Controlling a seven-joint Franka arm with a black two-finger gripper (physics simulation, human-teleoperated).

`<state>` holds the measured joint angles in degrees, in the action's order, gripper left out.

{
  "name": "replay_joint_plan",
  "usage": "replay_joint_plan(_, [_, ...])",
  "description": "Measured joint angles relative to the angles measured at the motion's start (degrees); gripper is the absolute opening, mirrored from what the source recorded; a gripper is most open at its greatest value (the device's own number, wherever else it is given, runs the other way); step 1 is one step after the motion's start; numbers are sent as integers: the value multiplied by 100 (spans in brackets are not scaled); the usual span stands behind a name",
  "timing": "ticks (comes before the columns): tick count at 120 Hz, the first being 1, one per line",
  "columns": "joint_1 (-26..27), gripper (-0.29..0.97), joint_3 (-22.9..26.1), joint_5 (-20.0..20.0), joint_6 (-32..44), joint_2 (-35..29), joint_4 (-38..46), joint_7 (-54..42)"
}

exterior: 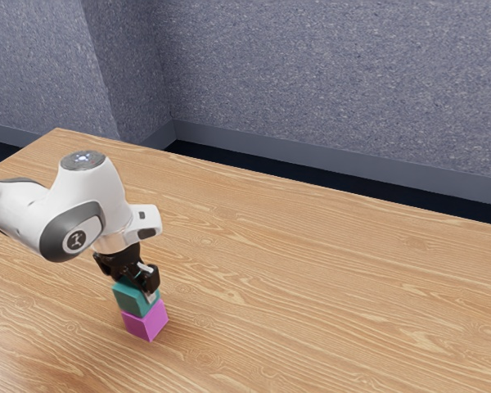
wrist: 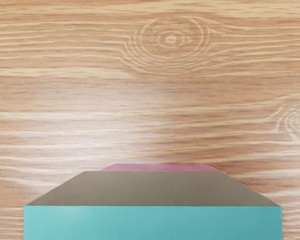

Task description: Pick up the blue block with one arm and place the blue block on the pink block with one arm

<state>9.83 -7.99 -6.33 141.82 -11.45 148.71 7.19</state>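
Placing step: gripper (exterior: 136, 282) is pinching the blue block (exterior: 132, 299) from two sides, block apparently sitting on the pink block (exterior: 146, 322) on the table (exterior: 311, 270); next move is calling for spreading the fingers and lifting straight up without nudging the stack.

Smooth grained-wood table (exterior: 327, 270); matt teal block (exterior: 128, 296), matt pink block (exterior: 146, 321).

You see a wooden table (exterior: 327, 262) with wavy lines. A pink block (exterior: 145, 322) sits right on it.
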Motion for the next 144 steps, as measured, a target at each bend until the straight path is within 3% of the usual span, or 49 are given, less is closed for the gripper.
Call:
replay_joint_plan(23, [18, 37, 0, 18, 87, 36, 2, 28])
replay_joint_plan(49, [0, 54, -15, 76, 112, 11, 13, -13])
replay_joint_plan(76, [182, 62, -66, 87, 77, -213, -102, -59])
replay_joint_plan(102, [401, 64, -51, 86, -1106, -738, -1690, -71])
replay_joint_plan(144, [430, 66, -202, 57, -1960, -1054, -1834, -34])
